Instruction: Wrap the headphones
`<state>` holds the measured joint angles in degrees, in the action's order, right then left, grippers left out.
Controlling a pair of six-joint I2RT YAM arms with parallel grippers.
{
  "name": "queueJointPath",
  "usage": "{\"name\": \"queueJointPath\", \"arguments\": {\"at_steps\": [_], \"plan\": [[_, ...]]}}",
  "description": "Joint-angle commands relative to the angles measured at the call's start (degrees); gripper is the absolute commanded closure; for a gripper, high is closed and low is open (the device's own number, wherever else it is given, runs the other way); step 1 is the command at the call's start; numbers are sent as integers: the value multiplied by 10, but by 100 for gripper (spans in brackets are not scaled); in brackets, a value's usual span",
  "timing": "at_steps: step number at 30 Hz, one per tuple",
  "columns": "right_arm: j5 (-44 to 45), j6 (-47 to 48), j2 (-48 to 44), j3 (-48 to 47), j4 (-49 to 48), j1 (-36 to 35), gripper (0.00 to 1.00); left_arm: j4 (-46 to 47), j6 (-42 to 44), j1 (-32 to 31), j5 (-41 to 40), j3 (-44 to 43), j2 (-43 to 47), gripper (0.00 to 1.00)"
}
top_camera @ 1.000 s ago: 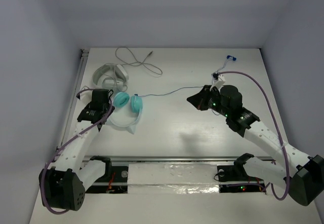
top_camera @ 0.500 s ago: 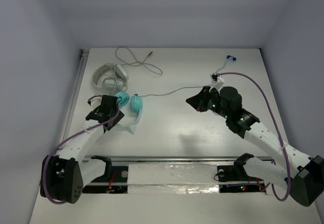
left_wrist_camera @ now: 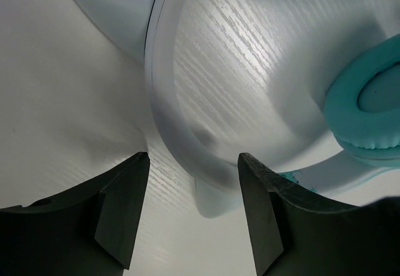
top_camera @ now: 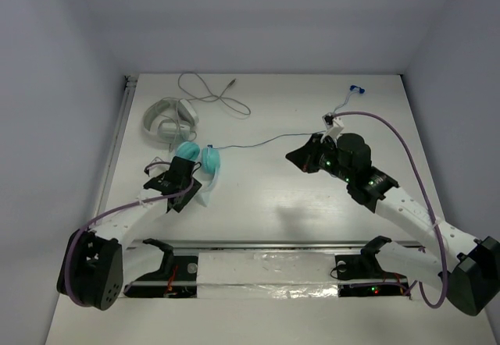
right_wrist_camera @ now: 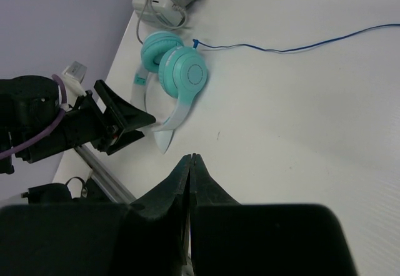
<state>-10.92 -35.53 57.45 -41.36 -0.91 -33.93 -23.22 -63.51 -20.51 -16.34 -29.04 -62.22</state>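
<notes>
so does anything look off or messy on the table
Nothing damaged. The headphones lie close beside a white pair, and their blue cable trails loose across the table, unwrapped.

The headphones [top_camera: 209, 160] lay on the table [top_camera: 266, 212] at centre left of the frame. Their two teal cups stood side by side, and the white headband curved down toward the lower left. The left end effector [top_camera: 181, 181] sat at the headband, just below the cups. The thin dark cable [top_camera: 258, 143] ran from the cups rightward toward the right end effector [top_camera: 301, 156], which was right of centre and pointed left. Contact between the two could not be confirmed. White headphones [top_camera: 166, 119] with a pale cord [top_camera: 219, 95] lay at upper left, just beside the teal cups.
</notes>
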Motion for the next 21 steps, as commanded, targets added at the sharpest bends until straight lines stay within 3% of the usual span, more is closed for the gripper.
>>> {"name": "queueJointPath", "arguments": {"at_steps": [1, 10, 15, 20, 21], "plan": [[-6, 13, 1, 1, -31, -10, 98, 26, -38, -1, -52, -7, -13, 44], [-2, 16, 6, 0, -26, -10, 98, 36, -50, -1, -101, 0, -60, 47], [1, 16, 7, -1, -25, -10, 98, 45, -37, -1, -110, -3, -81, 53], [13, 16, 5, -3, -23, -10, 98, 40, -12, -1, -99, -13, -102, 79], [15, 16, 5, -4, -23, -10, 98, 39, -7, -1, -97, -13, -100, 80]]}}
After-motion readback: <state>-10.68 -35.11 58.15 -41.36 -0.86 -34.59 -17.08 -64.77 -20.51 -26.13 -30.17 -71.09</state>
